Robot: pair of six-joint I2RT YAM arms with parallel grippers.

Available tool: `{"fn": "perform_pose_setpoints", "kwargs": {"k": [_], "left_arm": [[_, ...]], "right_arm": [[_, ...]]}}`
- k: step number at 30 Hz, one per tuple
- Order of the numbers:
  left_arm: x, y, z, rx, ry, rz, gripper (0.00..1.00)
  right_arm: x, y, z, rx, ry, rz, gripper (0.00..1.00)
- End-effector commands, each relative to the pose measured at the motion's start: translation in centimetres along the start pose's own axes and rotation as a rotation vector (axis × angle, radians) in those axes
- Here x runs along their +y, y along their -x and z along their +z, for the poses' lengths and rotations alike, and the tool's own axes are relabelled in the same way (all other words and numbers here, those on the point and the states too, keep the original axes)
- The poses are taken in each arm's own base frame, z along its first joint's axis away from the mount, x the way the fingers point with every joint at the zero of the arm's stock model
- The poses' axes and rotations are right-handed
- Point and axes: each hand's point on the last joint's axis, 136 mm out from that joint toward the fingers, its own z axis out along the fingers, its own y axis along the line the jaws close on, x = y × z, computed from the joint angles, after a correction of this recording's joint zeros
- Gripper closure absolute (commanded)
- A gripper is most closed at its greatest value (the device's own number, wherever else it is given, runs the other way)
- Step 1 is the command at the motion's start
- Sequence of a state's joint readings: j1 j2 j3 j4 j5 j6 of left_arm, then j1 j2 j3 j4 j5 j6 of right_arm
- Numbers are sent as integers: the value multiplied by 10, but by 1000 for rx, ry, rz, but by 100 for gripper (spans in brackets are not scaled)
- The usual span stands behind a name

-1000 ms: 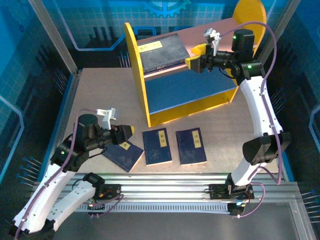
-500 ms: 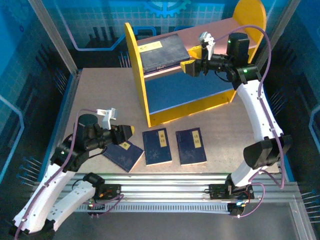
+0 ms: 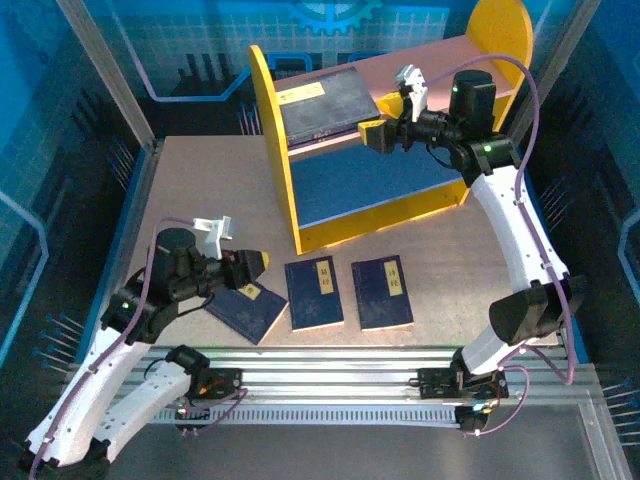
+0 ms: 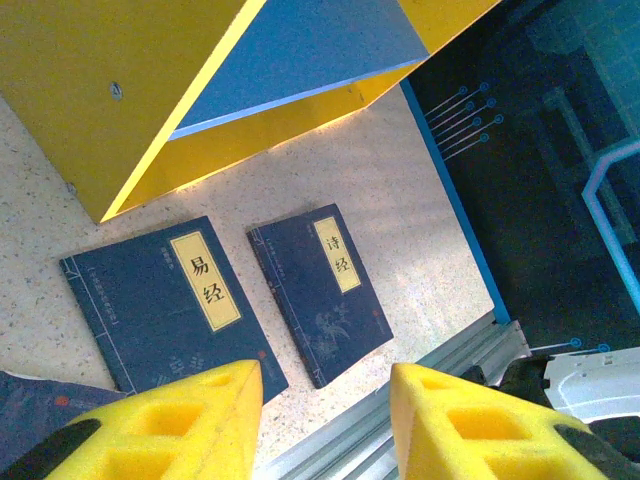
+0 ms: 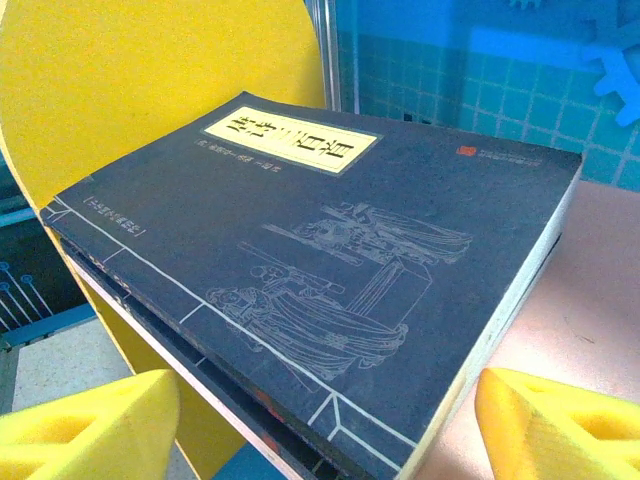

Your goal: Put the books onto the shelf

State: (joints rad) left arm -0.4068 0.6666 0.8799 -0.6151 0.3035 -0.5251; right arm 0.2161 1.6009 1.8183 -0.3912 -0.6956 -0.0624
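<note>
The shelf (image 3: 272,150) stands at the back of the table. On its pink upper board (image 5: 600,290) a navy book (image 5: 330,250) lies flat on top of another one. My right gripper (image 3: 380,118) is open at that stack's right end, its yellow fingers (image 5: 560,430) straddling the near corner without touching it. Three more books lie on the table: one at the left (image 3: 245,308), one in the middle (image 3: 314,292) and one at the right (image 3: 381,292). My left gripper (image 3: 250,265) hovers open over the left book, nothing between its fingers (image 4: 200,420).
The shelf's blue lower board (image 3: 370,180) is bare. An aluminium rail (image 3: 350,365) runs along the table's near edge just in front of the books. Blue enclosure walls and metal posts (image 3: 105,75) ring the table.
My right gripper has moved left along the upper board, closing in on the right end of the stacked books. The left arm and the table books have not moved.
</note>
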Motion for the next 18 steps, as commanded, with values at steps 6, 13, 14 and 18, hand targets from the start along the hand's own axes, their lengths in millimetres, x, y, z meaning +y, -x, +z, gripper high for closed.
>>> {"fn": "perform_pose_setpoints", "kwargs": {"k": [6,13,14,18], "left_arm": [[-6,4,1,-8,-31,-5,60],[-8,5,1,-8,-36,-2,60],[-8,5,1,-8,-37,-2,60],[-9,6,0,-10,-38,0,60]], "right_arm": [[6,-30,9,88,24,121,26],[12,-30,10,98,39,110,30],[13,-30,11,101,38,109,30],[14,-31,11,106,33,108,32]]}}
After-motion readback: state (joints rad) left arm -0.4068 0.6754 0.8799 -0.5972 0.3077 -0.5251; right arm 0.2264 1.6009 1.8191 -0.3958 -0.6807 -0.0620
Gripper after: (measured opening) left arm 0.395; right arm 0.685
